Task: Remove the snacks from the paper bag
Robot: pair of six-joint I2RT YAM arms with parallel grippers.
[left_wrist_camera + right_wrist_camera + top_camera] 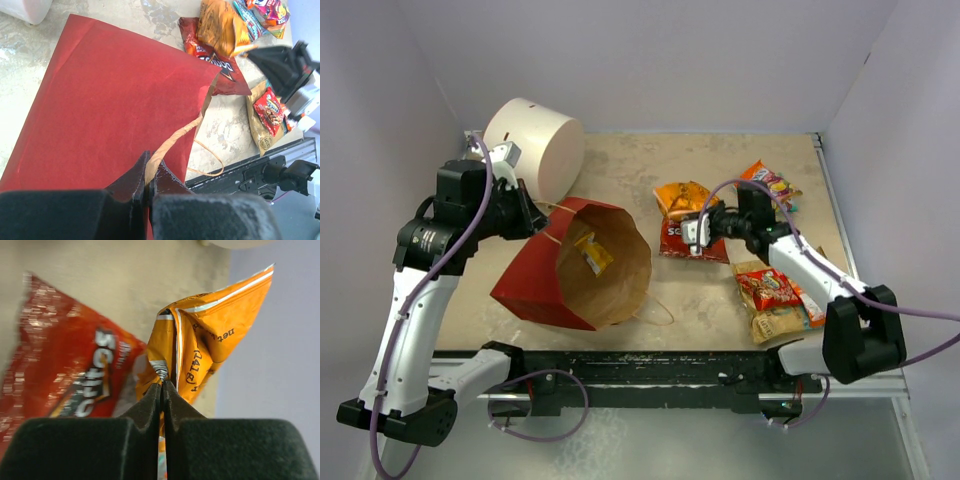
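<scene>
The right gripper (162,386) pinches the orange packet (210,335) by its crimped seam; it looks light, crinkly and slippery. The left gripper (148,167) clamps the paper bag (110,105) by its floppy handle (176,139).

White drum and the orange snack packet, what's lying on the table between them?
Nothing: in the top view only bare table separates the white drum from the orange packet.

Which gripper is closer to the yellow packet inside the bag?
Left. The left gripper pinches the paper bag handle by the yellow packet; right gripper holds an orange packet farther right, outside.
</scene>
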